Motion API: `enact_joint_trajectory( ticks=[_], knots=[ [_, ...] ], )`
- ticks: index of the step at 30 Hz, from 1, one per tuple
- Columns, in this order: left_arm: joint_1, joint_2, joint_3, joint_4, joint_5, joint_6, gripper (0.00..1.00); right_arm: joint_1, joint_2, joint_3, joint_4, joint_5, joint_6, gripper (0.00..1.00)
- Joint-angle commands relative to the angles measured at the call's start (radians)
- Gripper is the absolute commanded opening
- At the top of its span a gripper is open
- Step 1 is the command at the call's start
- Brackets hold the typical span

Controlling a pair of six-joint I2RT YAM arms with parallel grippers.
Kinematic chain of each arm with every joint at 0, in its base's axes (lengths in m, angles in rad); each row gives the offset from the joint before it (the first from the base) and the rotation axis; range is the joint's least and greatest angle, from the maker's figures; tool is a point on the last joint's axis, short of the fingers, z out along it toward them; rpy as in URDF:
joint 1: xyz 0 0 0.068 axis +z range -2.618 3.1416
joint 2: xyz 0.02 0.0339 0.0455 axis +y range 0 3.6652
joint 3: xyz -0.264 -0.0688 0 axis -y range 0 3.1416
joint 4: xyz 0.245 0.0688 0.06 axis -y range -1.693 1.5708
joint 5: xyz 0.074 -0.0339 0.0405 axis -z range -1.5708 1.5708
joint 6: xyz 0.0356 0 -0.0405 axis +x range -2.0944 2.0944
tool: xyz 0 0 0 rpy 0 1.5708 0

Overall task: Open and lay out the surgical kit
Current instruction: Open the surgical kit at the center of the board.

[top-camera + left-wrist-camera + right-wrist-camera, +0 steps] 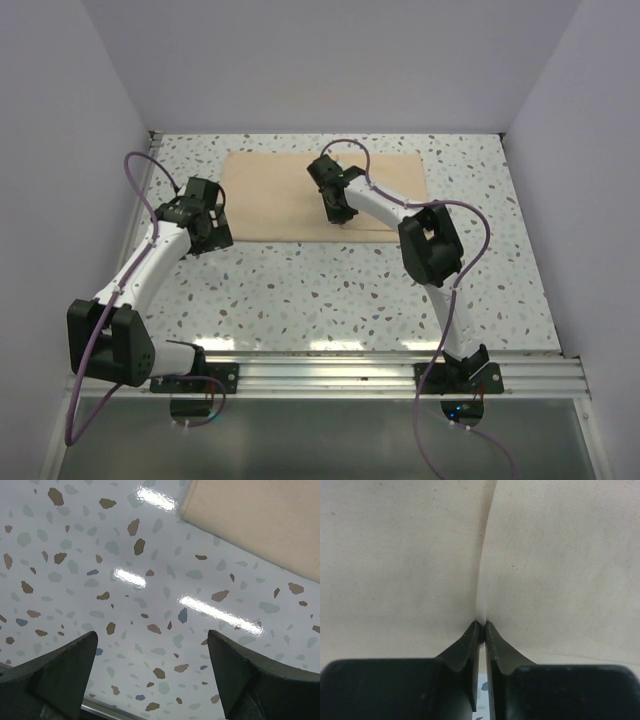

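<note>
Task thing: a tan rectangular cloth wrap [270, 195] is seen lying flat, folded shut, with its long sides running left to right. No tray or instruments can be seen; whatever it contains is hidden.

Cloth surface: in the right wrist view the cloth wrap [545, 555] fills nearly the whole picture, and a raised crease is seen running up from the fingertips.

Right end effector: the right gripper [345, 218] is set down at the near edge of the cloth wrap, a little right of its middle.

Right end effector, opening: the right gripper [482, 625] is pressed almost together, and a thin fold of the cloth wrap is pinched between the black fingers [465, 650].

Left end effector: the left gripper [205, 218] is held just beside the near left corner of the cloth wrap, apart from it.

Left end effector, opening: the left gripper [152, 640] is spread wide. Nothing is held or touched, and only bare surface is seen between the fingers [65, 665].

Corner seen from the left wrist: a corner of the cloth wrap [260, 520] is shown at the upper right.

Support: a glossy white table speckled with brown and grey-green flecks [300, 290] is spread under and around the cloth wrap.

Surroundings: pale lilac walls [330, 60] are seen beyond and beside the cloth wrap, and an aluminium rail [330, 375] well nearer than it.
</note>
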Motion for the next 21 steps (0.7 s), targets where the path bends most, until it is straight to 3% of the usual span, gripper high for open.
enact_joint_trajectory(
  ticks=[1, 3, 8, 12, 15, 21],
  knots=[
    [0.000, -0.026, -0.005, 0.037, 0.000, -0.010, 0.96, 0.000, 0.006, -0.003, -0.037, 0.033, -0.004, 0.07],
    [0.000, -0.023, 0.001, 0.039, 0.001, -0.009, 0.96, 0.001, 0.005, -0.003, -0.045, 0.042, -0.007, 0.01],
    [0.000, -0.009, 0.031, 0.042, -0.011, 0.002, 0.96, 0.003, -0.034, 0.009, -0.075, 0.019, -0.016, 0.00],
    [0.000, 0.029, 0.114, 0.042, -0.026, 0.020, 0.97, 0.032, -0.127, -0.006, -0.132, -0.119, -0.042, 0.00],
    [0.002, 0.077, 0.208, 0.037, -0.029, 0.030, 0.98, 0.093, -0.279, -0.090, -0.198, -0.196, -0.078, 0.00],
    [0.021, 0.192, 0.442, -0.009, -0.040, 0.049, 0.98, 0.277, -0.708, -0.518, -0.365, -0.239, 0.026, 0.00]
  ],
)
